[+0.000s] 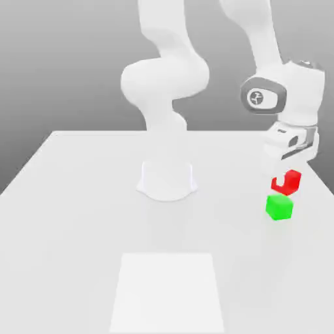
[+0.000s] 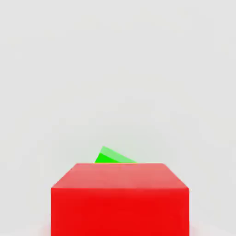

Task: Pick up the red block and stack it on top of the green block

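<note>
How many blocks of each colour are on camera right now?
red block: 1
green block: 1
Total: 2 blocks

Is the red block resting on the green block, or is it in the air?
In the air: the red block hangs in the gripper above the green block.

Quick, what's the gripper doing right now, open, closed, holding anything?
Gripper: closed on the red block, held above the green block.
</note>
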`<state>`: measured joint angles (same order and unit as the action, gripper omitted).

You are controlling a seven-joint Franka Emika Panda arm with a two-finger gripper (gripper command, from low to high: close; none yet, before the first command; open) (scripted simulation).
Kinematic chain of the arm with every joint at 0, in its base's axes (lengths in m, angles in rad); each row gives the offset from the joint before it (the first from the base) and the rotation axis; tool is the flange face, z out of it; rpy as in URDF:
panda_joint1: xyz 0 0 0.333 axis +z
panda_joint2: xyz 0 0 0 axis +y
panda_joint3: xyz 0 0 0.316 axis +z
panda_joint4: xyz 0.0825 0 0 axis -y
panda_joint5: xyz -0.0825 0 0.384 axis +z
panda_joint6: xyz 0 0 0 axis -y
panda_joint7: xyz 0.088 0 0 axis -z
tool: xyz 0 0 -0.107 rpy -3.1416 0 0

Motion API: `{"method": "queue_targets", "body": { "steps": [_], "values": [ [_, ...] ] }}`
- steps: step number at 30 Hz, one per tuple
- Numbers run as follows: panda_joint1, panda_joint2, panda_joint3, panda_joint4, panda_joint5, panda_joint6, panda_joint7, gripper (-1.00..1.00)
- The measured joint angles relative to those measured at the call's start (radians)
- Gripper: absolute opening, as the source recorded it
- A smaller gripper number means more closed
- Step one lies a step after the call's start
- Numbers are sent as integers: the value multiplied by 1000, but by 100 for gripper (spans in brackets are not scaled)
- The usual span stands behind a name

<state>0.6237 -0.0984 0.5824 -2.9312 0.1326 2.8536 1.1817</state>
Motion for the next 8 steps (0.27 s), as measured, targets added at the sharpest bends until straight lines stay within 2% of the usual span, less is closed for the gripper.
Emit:
{"method": "queue_targets", "body": {
  "steps": [7,8],
  "values": [
    [-45,103,-7,0,-172,84,121,-100],
    [-46,117,-14,0,-201,95,142,100]
  ]
}}
